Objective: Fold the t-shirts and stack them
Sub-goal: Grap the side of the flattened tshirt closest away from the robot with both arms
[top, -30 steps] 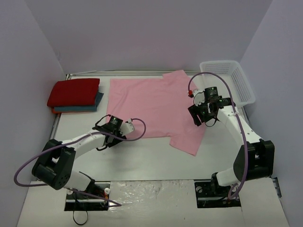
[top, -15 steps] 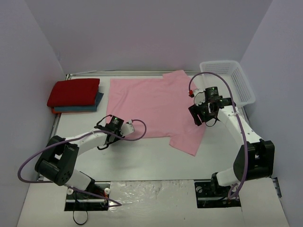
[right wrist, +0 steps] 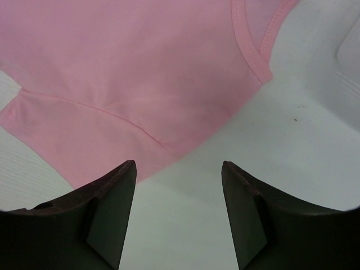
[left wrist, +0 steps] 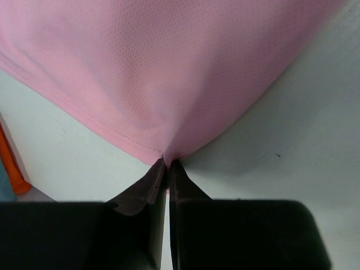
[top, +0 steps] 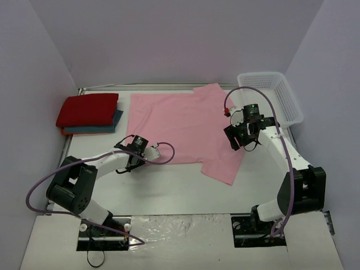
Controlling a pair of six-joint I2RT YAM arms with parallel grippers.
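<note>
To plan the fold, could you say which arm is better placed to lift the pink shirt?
Left: the left pincer grips a corner of the pink shirt; the right pincer hangs open.

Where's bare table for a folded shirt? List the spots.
Widest: the table strip between the pink t-shirt and the arm bases. Narrow gap between it and the red shirt. Crowded near the basket, under the right gripper.

Robotics laboratory test cell: a white worktop (top: pixel 169 185) boxed in by bare lavender partition walls (top: pixel 169 39), with a left arm (top: pixel 101 163) and a right arm (top: pixel 281 149) bolted at its near edge, trailing exposed purple cables (top: pixel 253 88).
</note>
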